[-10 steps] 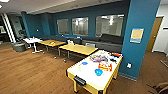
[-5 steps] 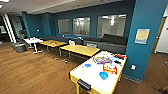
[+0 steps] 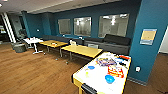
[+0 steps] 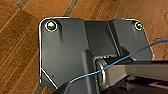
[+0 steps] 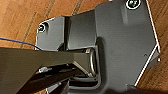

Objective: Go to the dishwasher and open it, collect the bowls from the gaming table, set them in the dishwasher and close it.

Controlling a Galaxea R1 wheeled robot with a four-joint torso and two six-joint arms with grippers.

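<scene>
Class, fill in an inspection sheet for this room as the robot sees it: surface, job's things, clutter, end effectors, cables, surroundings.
Surface: white-topped table with a pale yellow edge, near the camera.
Job's things: two blue bowls on it, near bowl and far bowl; dishwasher: nothing seen.
Clutter: colourful boxes and a bag at the table's far end.
End effectors: fingers not made out.
Cables: thin blue cable across the left wrist, over wood floor.
Surroundings: yellow tables, dark sofa, blue walls, windows.
</scene>
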